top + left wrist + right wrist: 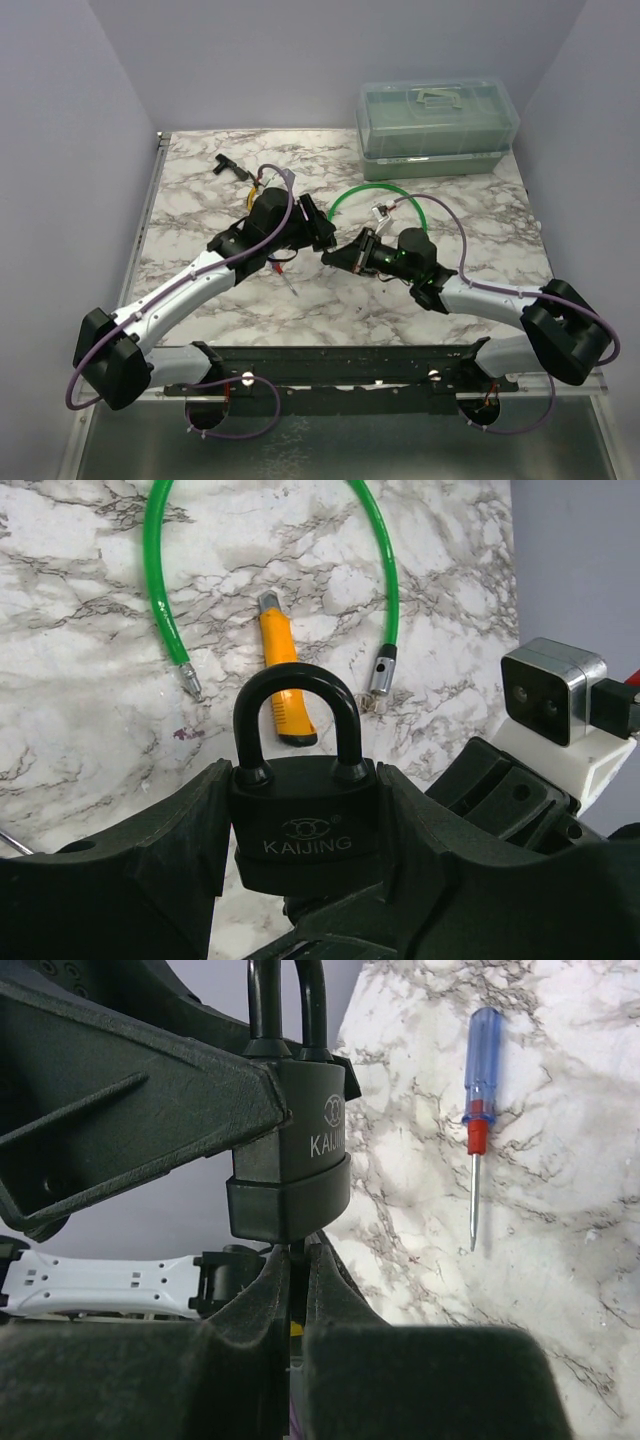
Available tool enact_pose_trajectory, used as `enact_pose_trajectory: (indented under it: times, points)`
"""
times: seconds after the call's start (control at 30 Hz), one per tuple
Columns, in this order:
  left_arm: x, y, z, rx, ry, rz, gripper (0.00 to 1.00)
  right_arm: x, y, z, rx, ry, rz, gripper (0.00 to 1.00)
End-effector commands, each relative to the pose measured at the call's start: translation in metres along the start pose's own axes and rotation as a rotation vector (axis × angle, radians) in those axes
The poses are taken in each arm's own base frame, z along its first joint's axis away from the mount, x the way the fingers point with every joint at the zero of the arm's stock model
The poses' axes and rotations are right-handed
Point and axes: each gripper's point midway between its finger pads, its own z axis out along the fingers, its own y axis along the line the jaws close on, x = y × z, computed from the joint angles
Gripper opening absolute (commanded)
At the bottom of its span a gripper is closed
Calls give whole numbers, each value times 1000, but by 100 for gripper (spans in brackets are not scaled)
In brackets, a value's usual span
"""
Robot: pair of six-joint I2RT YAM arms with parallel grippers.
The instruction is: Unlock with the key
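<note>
Key – tiny flat stiff sliver, light n slippery, barely peeking out under the padlock | right end effector pressed together on its flat head, best spot tbh | left end effector clamps the heavy padlock body above the bench

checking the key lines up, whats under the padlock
The right gripper, shut, sits directly beneath the padlock. The keyhole and any key between its fingers are covered.

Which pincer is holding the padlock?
The left pincer, clamped around the black padlock; the right pincer is pinched shut just beneath it.
</note>
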Motion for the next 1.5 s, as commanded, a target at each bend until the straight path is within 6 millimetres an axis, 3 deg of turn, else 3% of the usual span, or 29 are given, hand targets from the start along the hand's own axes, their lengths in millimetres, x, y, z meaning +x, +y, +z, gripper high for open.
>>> enact_pose_trajectory:
  times: [0.0,1.03,1.27,1.37,1.47]
  points:
    - [26,-48,-33,240,128,25,0,-53,17,-4,-62,-199,-21,0]
    - [4,-105,-93,601,-1,57,0,-95,126,-31,-416,-302,-212,0]
    - [8,-103,-87,597,7,61,0,-93,125,-25,-376,-261,-293,0]
    - [8,-102,-87,608,-2,65,11,-87,127,-25,-393,-227,-325,0]
    - [7,-102,-88,616,-16,67,34,-83,129,-26,-410,-211,-338,0]
